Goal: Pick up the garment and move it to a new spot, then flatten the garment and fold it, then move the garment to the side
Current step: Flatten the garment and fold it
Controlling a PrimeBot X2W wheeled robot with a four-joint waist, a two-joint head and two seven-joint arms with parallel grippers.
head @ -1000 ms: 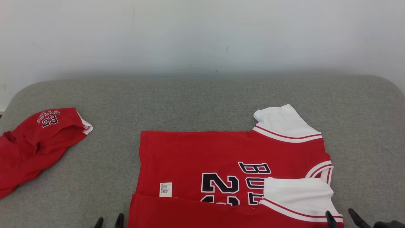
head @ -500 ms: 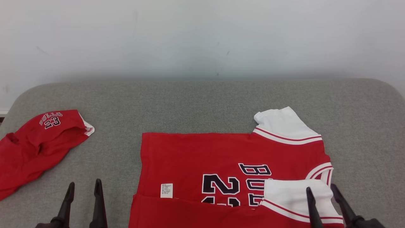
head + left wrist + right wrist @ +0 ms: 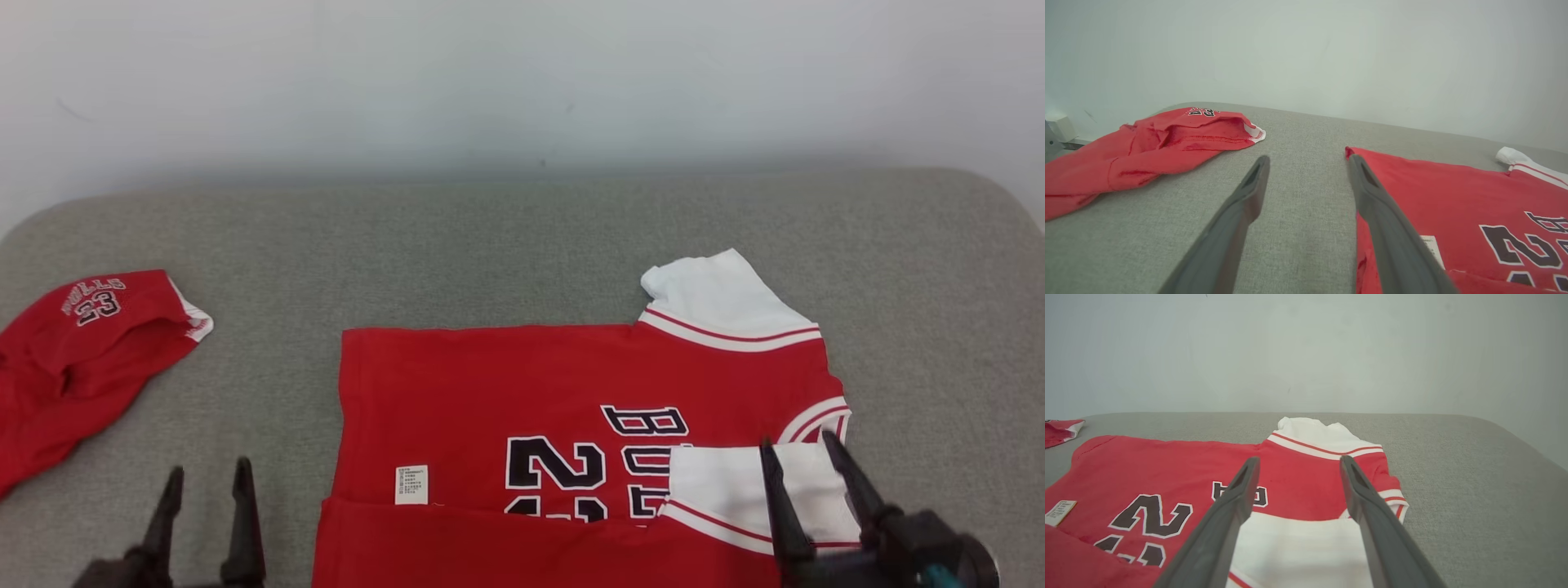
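Grey fabric tabletop (image 3: 522,245) against a pale wall (image 3: 522,82) carries the red jersey (image 3: 522,376) right of centre, flat, its near edge and near white sleeve (image 3: 718,482) folded in. Left gripper (image 3: 208,469) hangs with jaws spread over bare table to its left. The right gripper (image 3: 798,441), jaws likewise parted, hovers above that sleeve, holding nothing. Light, limp knit (it will sag and slide): pinch both layers at the far corners.

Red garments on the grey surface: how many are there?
2. A partly folded Bulls jersey lies centre-right; a crumpled red garment lies at the left edge. Others may be out of frame.
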